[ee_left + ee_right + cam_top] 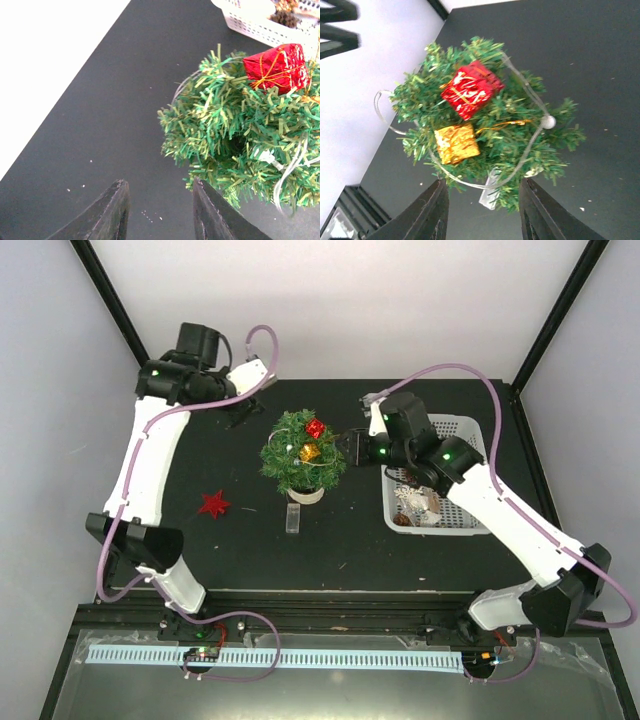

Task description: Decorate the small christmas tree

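Left gripper point(159, 186) jaws apart, empty; small christmas tree point(240, 145) just ahead, to its right; right gripper point(482, 184) parted, nothing held, tree straight ahead of it; red gift box point(471, 89), gold gift box point(455, 144) nested in branches, so likely hung; white basket point(470, 425) behind right gripper, probably ornament supply.

The small christmas tree point(507, 142) has bristly plastic-looking needles; its red parcel point(471, 89) and gold parcel point(456, 143) are glossy foil (crinkled); the counter point(600, 75) is matt black.

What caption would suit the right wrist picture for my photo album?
The right gripper, jaws apart, faces the small christmas tree, which carries a red gift box and a gold gift box.
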Controlling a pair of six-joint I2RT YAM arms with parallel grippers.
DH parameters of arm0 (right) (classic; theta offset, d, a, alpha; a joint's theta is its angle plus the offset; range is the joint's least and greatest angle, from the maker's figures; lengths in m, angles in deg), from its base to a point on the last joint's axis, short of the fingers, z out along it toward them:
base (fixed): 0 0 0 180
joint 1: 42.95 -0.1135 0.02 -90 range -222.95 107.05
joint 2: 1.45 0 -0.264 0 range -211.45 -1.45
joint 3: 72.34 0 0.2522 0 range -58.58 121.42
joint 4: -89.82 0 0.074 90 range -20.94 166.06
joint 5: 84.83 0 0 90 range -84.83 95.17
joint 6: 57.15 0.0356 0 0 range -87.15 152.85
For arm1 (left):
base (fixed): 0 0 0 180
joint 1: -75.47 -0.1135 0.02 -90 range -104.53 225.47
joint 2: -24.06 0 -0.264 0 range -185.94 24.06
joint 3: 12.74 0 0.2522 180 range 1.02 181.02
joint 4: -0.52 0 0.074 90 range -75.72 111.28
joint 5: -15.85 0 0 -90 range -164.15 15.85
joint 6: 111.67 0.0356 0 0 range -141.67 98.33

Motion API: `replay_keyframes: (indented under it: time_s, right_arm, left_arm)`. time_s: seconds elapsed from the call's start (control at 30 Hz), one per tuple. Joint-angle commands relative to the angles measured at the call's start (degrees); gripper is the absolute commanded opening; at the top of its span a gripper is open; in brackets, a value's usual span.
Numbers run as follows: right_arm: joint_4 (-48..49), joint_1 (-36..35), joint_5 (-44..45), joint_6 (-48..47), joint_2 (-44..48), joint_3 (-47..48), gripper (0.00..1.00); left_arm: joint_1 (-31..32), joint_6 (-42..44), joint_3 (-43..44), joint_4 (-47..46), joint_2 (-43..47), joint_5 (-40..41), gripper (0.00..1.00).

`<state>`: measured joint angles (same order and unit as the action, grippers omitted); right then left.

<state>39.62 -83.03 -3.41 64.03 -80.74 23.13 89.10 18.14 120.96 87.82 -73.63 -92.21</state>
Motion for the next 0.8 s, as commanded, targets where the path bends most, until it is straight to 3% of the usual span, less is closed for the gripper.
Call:
replay_keyframes:
  time_s: [0.0, 0.27, 0.47, 0.63, 0.77]
  right_arm:
    - [-1.8, 2.0, 6.4, 1.8, 3.4, -1.7, 0.41]
    - [-7.9, 7.5, 5.6, 2.9, 3.1, -5.4, 0.39]
    - [-12.4, 7.6, 6.7, 4.0, 4.3, -6.9, 0.39]
    - [-18.5, 7.6, 6.4, 6.8, 6.3, -6.0, 0.39]
    - [-22.4, 7.6, 5.7, 4.5, 7.9, -4.0, 0.41]
  left_arm:
    - [-3.4, -3.7, 0.3, -0.1, 3.8, -4.3, 0.36]
    - [-7.8, -3.7, -5.0, 3.5, 6.7, -5.8, 0.29]
    - [-12.0, -3.1, -12.6, 4.3, 8.3, -6.2, 0.11]
    - [-18.9, -1.0, -24.2, 1.8, 11.8, -11.2, 0.11]
    - [-20.5, 0.2, -32.6, -1.4, 14.6, -8.2, 0.15]
